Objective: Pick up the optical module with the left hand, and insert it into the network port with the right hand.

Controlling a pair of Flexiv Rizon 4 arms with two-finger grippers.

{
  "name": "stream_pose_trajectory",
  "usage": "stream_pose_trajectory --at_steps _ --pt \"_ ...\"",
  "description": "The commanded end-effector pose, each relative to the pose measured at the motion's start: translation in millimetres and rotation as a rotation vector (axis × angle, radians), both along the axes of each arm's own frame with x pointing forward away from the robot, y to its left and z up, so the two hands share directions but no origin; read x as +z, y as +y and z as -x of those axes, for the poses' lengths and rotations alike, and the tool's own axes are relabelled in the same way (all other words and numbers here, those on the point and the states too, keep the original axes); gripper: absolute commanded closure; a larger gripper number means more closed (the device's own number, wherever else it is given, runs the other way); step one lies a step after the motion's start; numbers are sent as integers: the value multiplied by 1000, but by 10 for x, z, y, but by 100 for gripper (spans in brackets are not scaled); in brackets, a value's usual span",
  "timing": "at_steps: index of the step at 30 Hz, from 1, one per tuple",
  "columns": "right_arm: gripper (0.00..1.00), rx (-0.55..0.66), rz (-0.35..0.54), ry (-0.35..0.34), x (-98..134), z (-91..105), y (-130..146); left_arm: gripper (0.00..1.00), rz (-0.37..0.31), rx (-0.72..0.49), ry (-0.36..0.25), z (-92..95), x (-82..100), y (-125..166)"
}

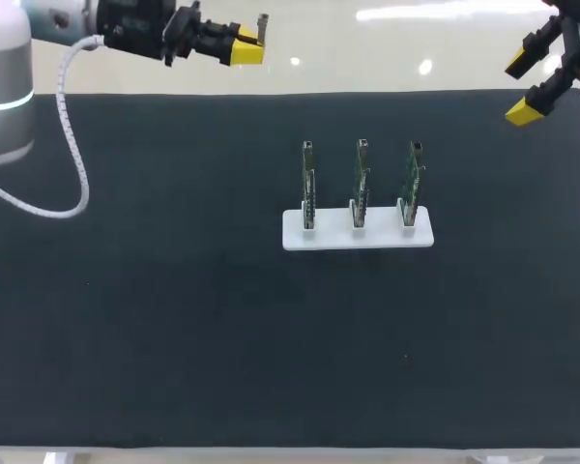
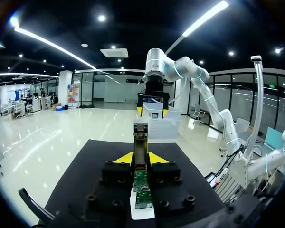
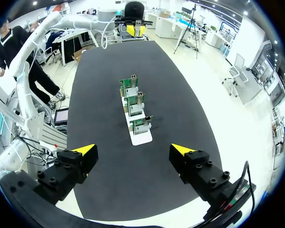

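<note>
Three green circuit boards (image 1: pixel 362 188) stand upright in a row on a flat white plastic base (image 1: pixel 358 238). The base rests on the black tabletop (image 1: pixel 174 319). Each board carries a small grey metal network port (image 1: pixel 362 146) at its upper end.

My left jaws are closed on the slim silvery metal optical module (image 2: pixel 140 142). The left yellow tips (image 2: pixel 126 158) press it from both sides, and its far end sticks up from them. Jaws and optical module hang in the air well apart from the white base, behind it and off to its left, about over the tabletop's far edge.

My right jaws stand wide open with nothing between the right yellow tips (image 3: pixel 85 151). They hang well apart from the white base too, behind it and off to its right, near the tabletop's far right corner. In the right wrist view the white base lies ahead of them on the tabletop, its three boards lined up one behind another.
</note>
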State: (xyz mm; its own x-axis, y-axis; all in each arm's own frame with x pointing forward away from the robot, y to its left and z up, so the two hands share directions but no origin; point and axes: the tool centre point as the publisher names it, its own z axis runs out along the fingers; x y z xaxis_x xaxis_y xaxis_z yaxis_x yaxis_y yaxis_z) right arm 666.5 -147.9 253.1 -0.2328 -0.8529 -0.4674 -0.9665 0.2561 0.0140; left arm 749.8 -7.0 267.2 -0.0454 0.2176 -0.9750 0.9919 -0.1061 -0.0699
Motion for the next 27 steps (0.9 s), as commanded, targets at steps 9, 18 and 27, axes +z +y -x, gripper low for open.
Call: stream_pose_trajectory --at_steps 9,18,27 --pt "0 0 -1 -1 -4 1 2 100 20 550 -110 139 -22 -114" --pt "0 0 -1 -1 -4 1 2 100 73 503 -105 296 -18 -411" --pt "0 0 -1 -1 -4 1 2 100 100 452 -104 264 -13 -692"
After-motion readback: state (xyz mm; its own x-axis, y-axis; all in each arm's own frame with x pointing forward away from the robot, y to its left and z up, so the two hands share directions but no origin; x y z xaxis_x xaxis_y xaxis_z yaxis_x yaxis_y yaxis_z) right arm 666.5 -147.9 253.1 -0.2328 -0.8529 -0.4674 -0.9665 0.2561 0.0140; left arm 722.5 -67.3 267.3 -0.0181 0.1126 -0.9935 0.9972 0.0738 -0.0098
